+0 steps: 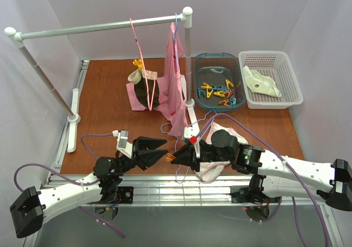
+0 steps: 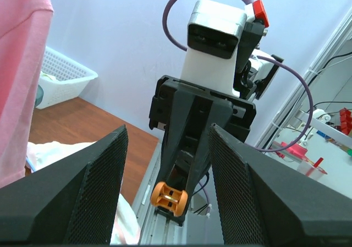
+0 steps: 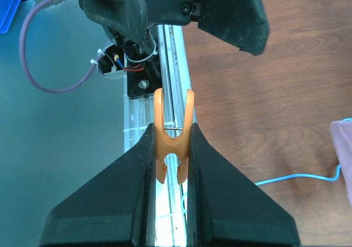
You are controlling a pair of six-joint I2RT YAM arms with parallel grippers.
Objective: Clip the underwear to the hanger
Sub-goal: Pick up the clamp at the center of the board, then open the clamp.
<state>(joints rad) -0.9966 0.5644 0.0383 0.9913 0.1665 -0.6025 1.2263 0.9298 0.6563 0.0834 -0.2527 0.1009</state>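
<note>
- Orange peg (image 3: 160, 153) is what you've got pinched btwn right gripper (image 3: 173, 130) fingers, jaws closed down to peg width.
- Your left gripper (image 1: 163, 148): just left of right gripper, nearly tip to tip w/ it, jaws wide apart, nothing in them.
- Underwear (image 1: 224, 130): lying on table (image 1: 110, 109), partly under right gripper's wrist.
- Hanger (image 3: 294, 176): you only see a thin blue wire on the table, beside right gripper.
</note>
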